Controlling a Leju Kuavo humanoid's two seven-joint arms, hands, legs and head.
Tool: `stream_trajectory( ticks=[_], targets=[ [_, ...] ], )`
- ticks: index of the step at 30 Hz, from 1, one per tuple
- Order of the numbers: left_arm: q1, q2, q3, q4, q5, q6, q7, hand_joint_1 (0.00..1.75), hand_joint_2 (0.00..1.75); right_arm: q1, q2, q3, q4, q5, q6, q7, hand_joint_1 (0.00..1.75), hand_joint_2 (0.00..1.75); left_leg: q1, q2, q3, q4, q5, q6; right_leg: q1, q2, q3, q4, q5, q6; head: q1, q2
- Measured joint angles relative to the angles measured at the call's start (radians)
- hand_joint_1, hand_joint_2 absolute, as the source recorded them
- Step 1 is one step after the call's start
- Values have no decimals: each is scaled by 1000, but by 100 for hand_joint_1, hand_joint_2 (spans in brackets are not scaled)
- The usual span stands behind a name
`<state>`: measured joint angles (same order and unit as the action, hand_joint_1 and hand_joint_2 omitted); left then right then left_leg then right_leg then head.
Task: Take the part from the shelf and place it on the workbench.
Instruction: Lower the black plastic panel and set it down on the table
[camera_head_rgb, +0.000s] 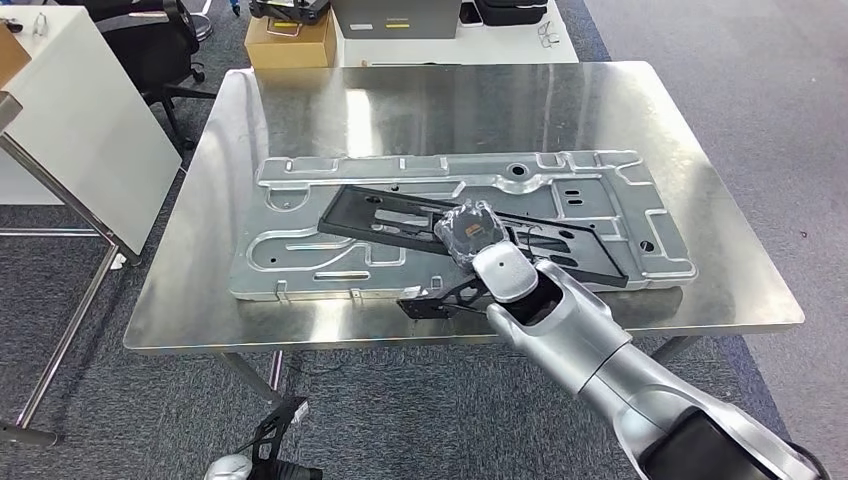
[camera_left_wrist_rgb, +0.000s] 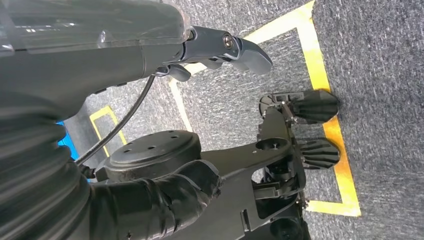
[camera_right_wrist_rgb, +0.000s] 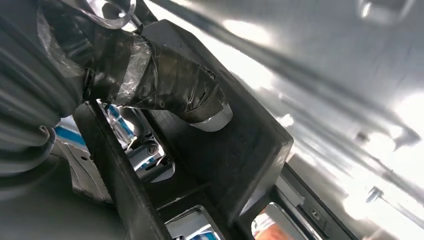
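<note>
The right hand (camera_head_rgb: 470, 232) reaches out over the steel workbench (camera_head_rgb: 700, 290), and it is on the black part (camera_head_rgb: 400, 215). That part is a long flat frame lying slantwise on top of a big silver stamped panel (camera_head_rgb: 300, 255), which itself lies flat on the bench. Up close, the taped thumb (camera_right_wrist_rgb: 175, 85) presses on the upper face of the part (camera_right_wrist_rgb: 240, 145), and a finger (camera_right_wrist_rgb: 115, 165) shows behind it through an opening, so the hand grips the frame between them. The other fingers are hidden behind the frame.

The left hand (camera_left_wrist_rgb: 150, 200) hangs low by the robot's side above grey carpet (camera_left_wrist_rgb: 380, 60) marked with yellow tape (camera_left_wrist_rgb: 320, 60). One grey finger (camera_left_wrist_rgb: 240, 50) sticks out straight, nothing in it; the rest I cannot tell.

A cardboard box (camera_head_rgb: 290, 42) sits on the floor beyond the bench.
</note>
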<state>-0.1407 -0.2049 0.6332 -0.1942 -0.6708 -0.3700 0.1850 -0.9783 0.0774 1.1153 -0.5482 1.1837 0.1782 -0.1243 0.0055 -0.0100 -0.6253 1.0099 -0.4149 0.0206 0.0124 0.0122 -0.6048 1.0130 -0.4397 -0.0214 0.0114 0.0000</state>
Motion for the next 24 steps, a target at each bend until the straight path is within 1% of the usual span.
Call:
stream_trajectory(
  ticks=[8, 15, 24],
  targets=[
    [0, 0, 0, 0, 3, 0, 0, 0, 175, 2, -6, 38, 40, -4, 4, -11, 175, 175, 0, 0, 0, 0, 0, 0, 0, 0, 0, 0, 0, 0, 0, 0],
    [0, 0, 0, 0, 7, 0, 5, 0, 175, 7, -21, 49, 69, -15, 5, -26, 175, 175, 0, 0, 1, 0, 0, 0, 0, 0, 0, 0, 0, 0, 0, 0],
    [0, 0, -5, 0, 11, 2, 3, 0, 175, 7, -22, 56, 77, -17, 7, -34, 175, 175, 0, 0, 2, 0, 0, -1, 0, 0, 2, 0, 0, 0, 0, 0]
  ],
)
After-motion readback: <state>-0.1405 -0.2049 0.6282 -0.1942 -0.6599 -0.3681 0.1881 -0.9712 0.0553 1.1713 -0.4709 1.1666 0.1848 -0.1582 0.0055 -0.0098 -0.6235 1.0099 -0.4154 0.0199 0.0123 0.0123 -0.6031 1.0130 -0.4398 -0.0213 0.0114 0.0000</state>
